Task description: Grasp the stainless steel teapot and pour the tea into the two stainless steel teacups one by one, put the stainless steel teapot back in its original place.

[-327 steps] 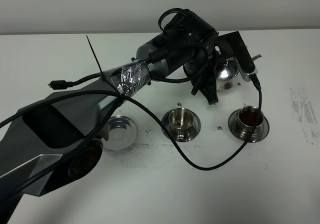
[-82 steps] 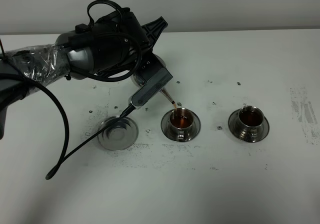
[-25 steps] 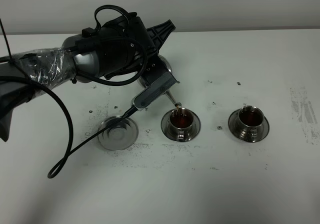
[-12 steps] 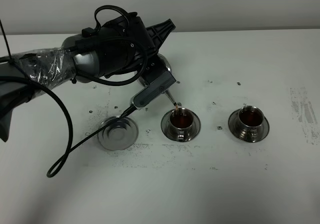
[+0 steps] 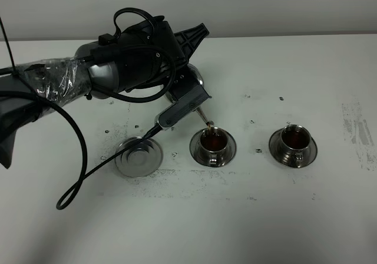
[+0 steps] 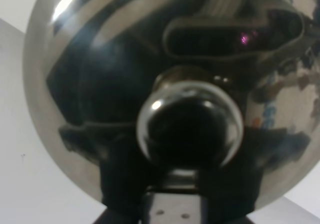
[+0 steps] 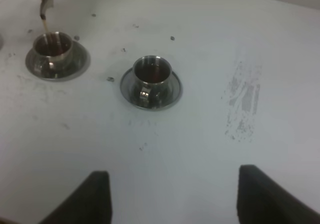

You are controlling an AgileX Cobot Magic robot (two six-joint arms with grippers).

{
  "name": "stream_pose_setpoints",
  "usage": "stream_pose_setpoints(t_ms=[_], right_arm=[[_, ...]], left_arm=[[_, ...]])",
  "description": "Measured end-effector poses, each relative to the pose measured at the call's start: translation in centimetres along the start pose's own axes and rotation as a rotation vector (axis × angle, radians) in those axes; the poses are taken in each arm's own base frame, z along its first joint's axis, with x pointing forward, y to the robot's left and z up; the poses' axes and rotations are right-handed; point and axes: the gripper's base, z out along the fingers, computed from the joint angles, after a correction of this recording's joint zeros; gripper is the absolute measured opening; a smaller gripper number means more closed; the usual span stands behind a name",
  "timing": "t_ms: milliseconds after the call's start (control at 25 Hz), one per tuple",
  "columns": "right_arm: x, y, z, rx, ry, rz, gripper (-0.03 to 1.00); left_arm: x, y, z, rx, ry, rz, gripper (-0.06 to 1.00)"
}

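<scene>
Shiny steel things sit on a white table (image 5: 306, 217) with little dark specks. From high up, the left arm holds the teapot (image 5: 194, 81) tipped over the middle cup (image 5: 212, 140), and a thin brown stream runs from the spout (image 5: 204, 118) into it. That cup and the right cup (image 5: 293, 138) both hold brown tea, each on a round saucer. An empty flat saucer (image 5: 139, 157) lies to the left, apart from the pot.

The left wrist view is filled by the pot's round mirror lid and its ball knob (image 6: 190, 121); I cannot tell how the left gripper stands.

In the right wrist view, the right gripper (image 7: 175, 196) is wide open, holding nothing, above bare table near the cups.
</scene>
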Motion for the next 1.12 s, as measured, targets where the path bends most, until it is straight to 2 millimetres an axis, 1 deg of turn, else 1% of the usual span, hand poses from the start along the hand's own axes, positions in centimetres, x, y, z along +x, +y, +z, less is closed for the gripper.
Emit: stream_pose_setpoints(t_ms=[1120], right_arm=[[0.00,0.00,0.00,0.000,0.000,0.000,0.52]], left_arm=[[-0.02,0.02,-0.01,-0.001,0.000,0.000,0.17]])
